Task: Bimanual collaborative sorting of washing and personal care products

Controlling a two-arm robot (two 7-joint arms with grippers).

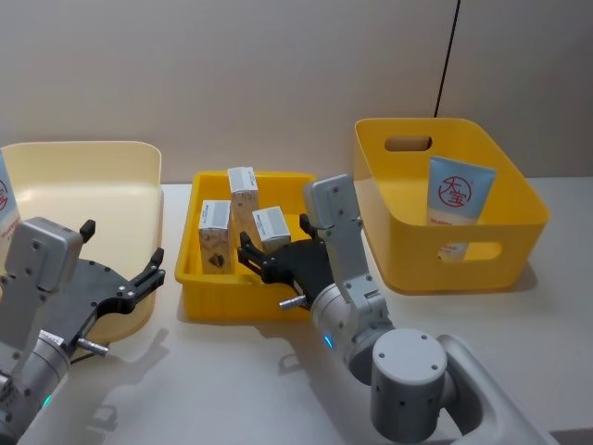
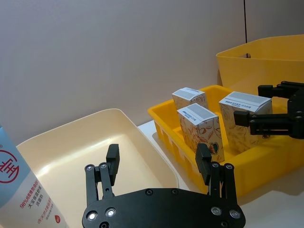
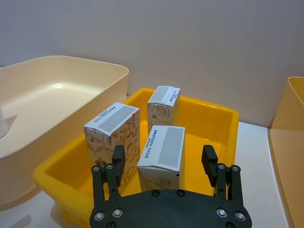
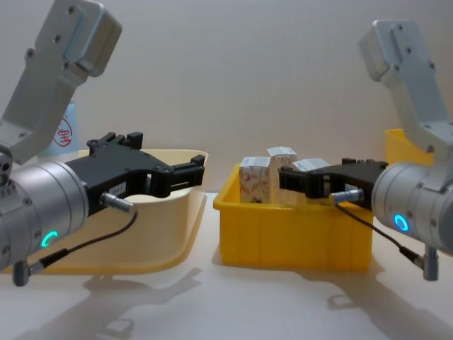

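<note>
Three small whitish cartons with an orange-red pattern stand upright in a low yellow tray (image 1: 239,307): the far one (image 1: 243,188), the left one (image 1: 214,232) and the nearest one (image 1: 269,221). My right gripper (image 1: 276,237) is open and straddles the nearest carton (image 3: 161,152), one finger (image 3: 118,157) on each side with a gap. A blue-and-white tube (image 1: 460,190) leans in the big yellow bin (image 1: 519,197). Another such tube (image 2: 19,185) stands in the cream bin (image 1: 93,156). My left gripper (image 1: 120,247) hangs open and empty over that bin's near right corner.
The three containers sit in a row on the white table, cream bin left, tray in the middle, big yellow bin right, close to a plain wall. A black cable (image 1: 449,56) runs down the wall behind the big bin. Bare table lies in front.
</note>
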